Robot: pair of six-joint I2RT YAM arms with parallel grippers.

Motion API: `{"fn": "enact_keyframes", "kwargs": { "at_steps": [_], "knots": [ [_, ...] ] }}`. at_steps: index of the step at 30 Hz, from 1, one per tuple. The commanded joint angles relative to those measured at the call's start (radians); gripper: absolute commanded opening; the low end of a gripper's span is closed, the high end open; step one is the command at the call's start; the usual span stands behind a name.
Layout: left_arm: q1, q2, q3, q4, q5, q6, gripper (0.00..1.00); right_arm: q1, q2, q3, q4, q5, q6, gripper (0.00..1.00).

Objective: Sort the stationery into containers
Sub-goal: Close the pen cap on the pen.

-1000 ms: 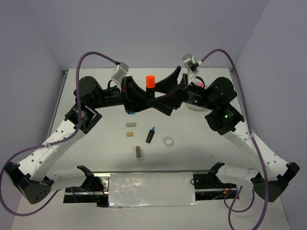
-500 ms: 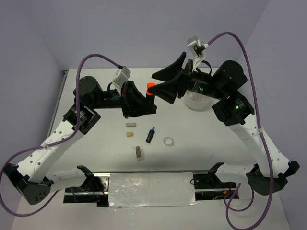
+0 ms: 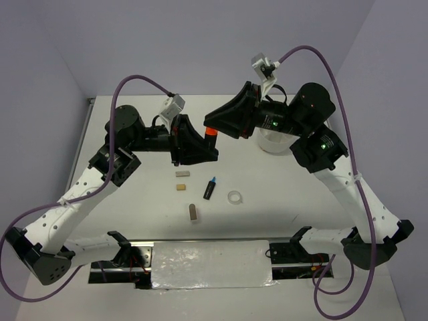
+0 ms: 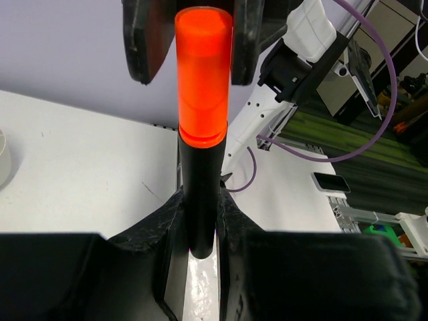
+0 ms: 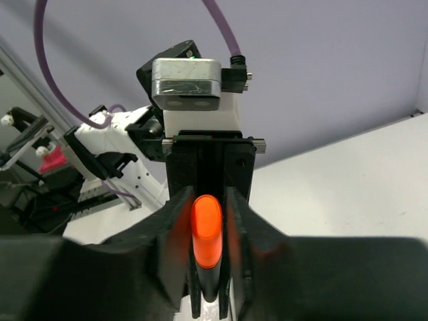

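A black marker with an orange cap is held up in the air above the middle of the table. My left gripper is shut on its black body, cap pointing away from it. My right gripper has come in from the right, and its fingers press close on both sides of the orange cap. On the table lie a blue-capped marker, a clear tape ring, a grey block, a tan block and another block. The white dish is partly hidden behind the right arm.
A foil-covered plate sits between the arm bases at the near edge. Purple cables arch over both arms. Walls close the table at the back and sides.
My right gripper stayed nearly in place at the marker's cap, and its jaws went from wide open to tight around the cap. The left gripper kept holding the marker, nearly still.
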State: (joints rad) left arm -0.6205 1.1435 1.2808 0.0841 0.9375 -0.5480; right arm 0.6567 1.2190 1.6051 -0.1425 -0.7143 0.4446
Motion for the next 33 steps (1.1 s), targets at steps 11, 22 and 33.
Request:
{"fn": "enact_keyframes", "kwargs": {
  "at_steps": [11,22,33],
  "knots": [
    [0.010,0.070,0.173,0.075,0.017,-0.042,0.00,0.006,-0.070,-0.160,0.138,-0.047,0.046,0.00],
    [0.065,0.117,0.282,0.174,0.159,-0.026,0.00,-0.008,0.008,-0.238,0.089,-0.255,0.080,0.00],
    [0.087,0.157,0.434,-0.064,0.052,0.195,0.00,0.017,0.002,-0.287,-0.149,-0.182,-0.006,0.00]
  ]
}}
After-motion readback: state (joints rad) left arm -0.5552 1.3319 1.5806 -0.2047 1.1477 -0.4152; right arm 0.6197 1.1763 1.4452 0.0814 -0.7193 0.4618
